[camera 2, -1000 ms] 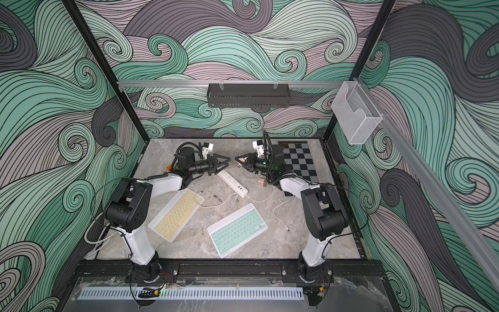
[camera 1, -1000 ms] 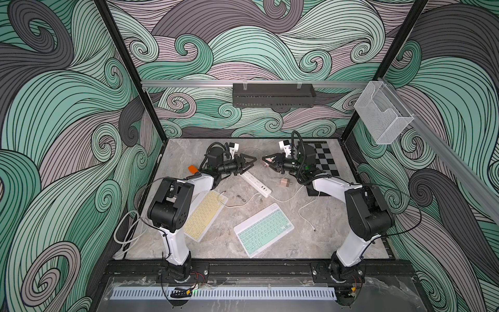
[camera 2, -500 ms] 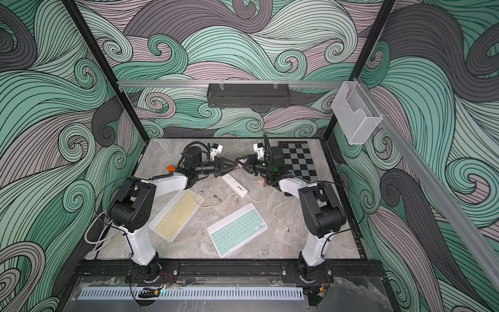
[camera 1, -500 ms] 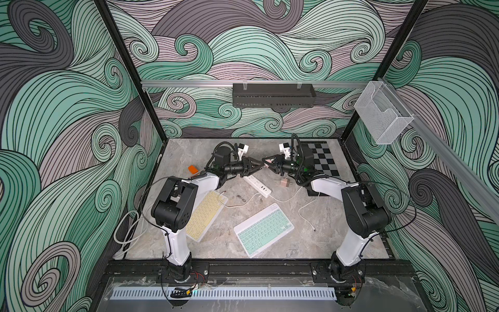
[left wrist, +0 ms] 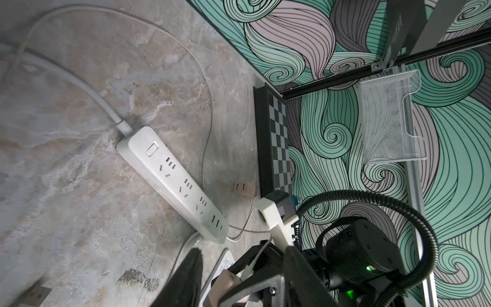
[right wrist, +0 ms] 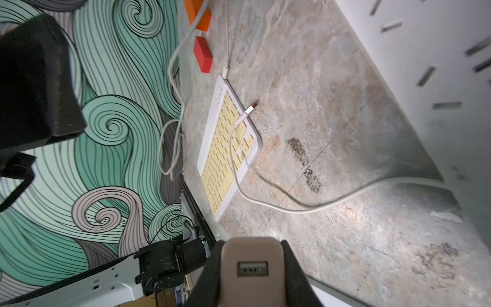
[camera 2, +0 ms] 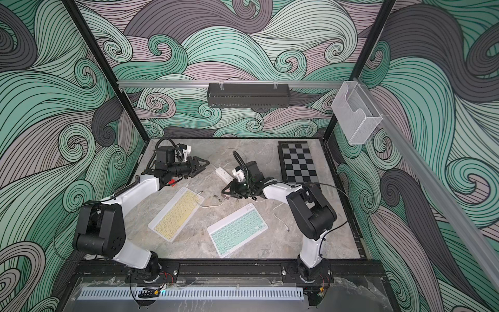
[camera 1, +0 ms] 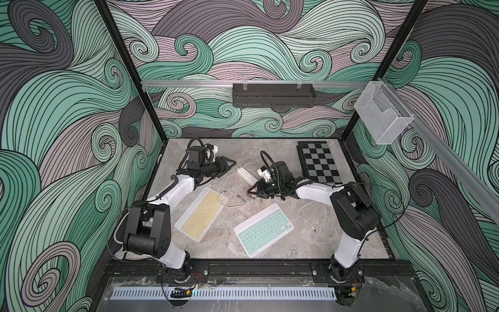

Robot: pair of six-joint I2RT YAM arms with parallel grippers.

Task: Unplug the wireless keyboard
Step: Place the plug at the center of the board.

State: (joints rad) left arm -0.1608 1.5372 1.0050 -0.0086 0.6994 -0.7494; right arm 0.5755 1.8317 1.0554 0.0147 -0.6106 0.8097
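A yellow wireless keyboard (camera 1: 202, 213) and a mint one (camera 1: 263, 229) lie flat on the marble table. My right gripper (camera 1: 251, 192) is shut on a beige USB adapter (right wrist: 252, 265), low over the table between them. One port of the adapter faces the right wrist camera and is empty. In the left wrist view a white plug (left wrist: 248, 272) sits in the adapter. A loose white cable end (right wrist: 248, 110) rests on the yellow keyboard, and another connector (right wrist: 225, 70) meets its far edge. My left gripper (camera 1: 231, 164) hangs open and empty beside the power strip (camera 1: 245, 174).
A chessboard (camera 1: 320, 162) lies at the back right with a second beige adapter (left wrist: 245, 189) beside it. Orange (right wrist: 202, 16) and red (right wrist: 203, 54) blocks sit under the left arm. A loose white cable (camera 1: 306, 216) lies right of the mint keyboard.
The two grippers were tip to tip above the power strip and have parted. The left drew back to the left; the right came down toward the front with the adapter.
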